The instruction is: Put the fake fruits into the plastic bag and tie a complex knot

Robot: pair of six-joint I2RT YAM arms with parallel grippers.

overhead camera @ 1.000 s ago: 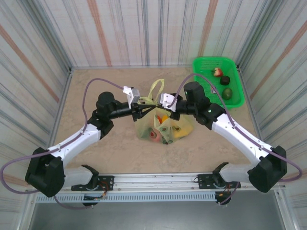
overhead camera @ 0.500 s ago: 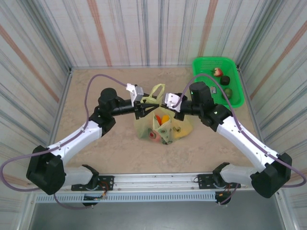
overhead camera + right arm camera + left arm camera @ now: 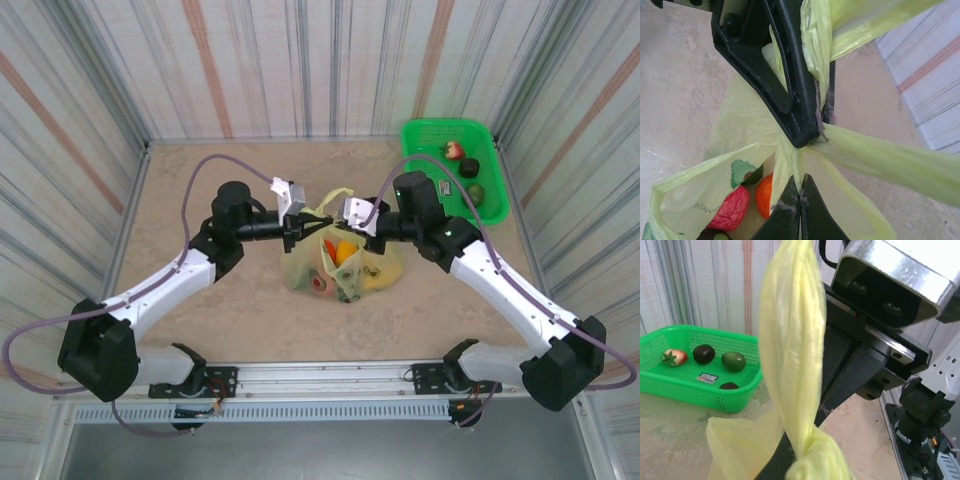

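The plastic bag sits mid-table, and fake fruits show through it: orange, red and yellow. Above its mouth the two grippers meet tip to tip. My left gripper is shut on one yellow-green handle, which stretches off to the right. My right gripper is shut on another strip of the bag just below it. In the left wrist view the handle hangs twisted, with a bunched knot at its base. My left fingers are partly hidden there.
A green mesh basket stands at the back right. It holds a strawberry, a dark fruit and a green fruit. Striped walls close off three sides. The right wrist camera housing sits close in front of the left wrist.
My left gripper has closed on the bag handle. Both grippers have shifted slightly to the right, and the upright handle loop has flattened.
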